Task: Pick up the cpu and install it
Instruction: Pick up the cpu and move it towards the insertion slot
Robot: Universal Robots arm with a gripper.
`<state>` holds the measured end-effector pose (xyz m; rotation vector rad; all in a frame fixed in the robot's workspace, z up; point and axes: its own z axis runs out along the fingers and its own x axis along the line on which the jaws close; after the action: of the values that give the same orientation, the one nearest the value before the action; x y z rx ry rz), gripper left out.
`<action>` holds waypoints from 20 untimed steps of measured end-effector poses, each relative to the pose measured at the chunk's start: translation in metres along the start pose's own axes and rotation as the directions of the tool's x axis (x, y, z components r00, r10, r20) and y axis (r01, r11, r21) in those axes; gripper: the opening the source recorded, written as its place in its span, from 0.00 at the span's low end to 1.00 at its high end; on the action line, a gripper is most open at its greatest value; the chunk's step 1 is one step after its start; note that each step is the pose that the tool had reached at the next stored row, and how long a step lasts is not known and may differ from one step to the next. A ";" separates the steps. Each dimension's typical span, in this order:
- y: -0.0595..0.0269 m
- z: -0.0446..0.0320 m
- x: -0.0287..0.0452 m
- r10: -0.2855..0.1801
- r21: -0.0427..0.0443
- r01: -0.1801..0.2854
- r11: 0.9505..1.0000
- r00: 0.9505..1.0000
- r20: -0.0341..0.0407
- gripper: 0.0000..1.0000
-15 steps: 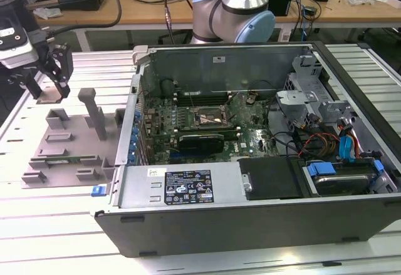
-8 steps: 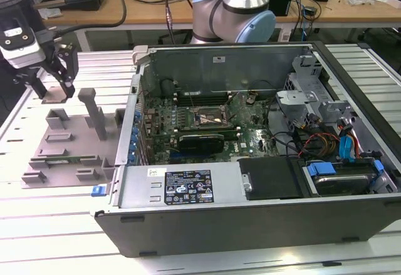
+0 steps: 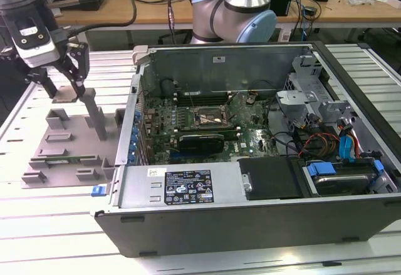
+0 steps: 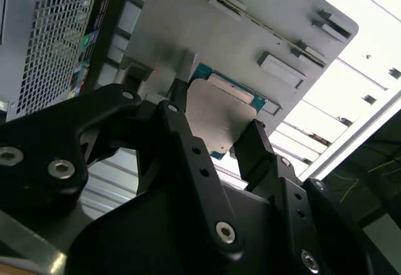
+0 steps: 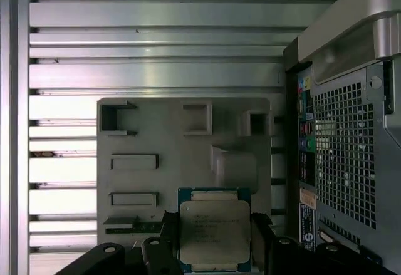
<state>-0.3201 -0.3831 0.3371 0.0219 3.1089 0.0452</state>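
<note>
jaws were clamped on the cpu (image 5: 214, 231), its gripped edges hidden, over the fixture (image 3: 78, 143), at the case's (image 3: 188, 225) nine o'clock in the exterior view.

The gripper (image 3: 62, 88) hung at the upper left of the exterior view, its two dark fingers (image 3: 79, 74) pointing down. In both wrist views they pinched the cpu (image 5: 214, 230) by opposite edges. The arm's grey-blue joint (image 3: 235, 9) stood top centre.

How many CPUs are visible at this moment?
1. The cpu is held between the fingers of the gripper, over the grey fixture plate beside the computer case. Another could be hidden inside the case.
</note>
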 end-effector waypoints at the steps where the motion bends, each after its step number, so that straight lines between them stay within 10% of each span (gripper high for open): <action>1: 0.0001 -0.0030 -0.0003 0.000 0.000 0.000 1.000 1.000 0.000 0.54; 11: 0.0014 -0.0483 -0.0018 0.000 0.000 0.000 1.000 1.000 0.000 0.54; 20: 0.0018 -0.0503 -0.0224 0.000 -0.001 0.000 1.000 1.000 0.000 0.54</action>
<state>-0.2993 -0.3831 0.3881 0.0217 3.1086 0.0467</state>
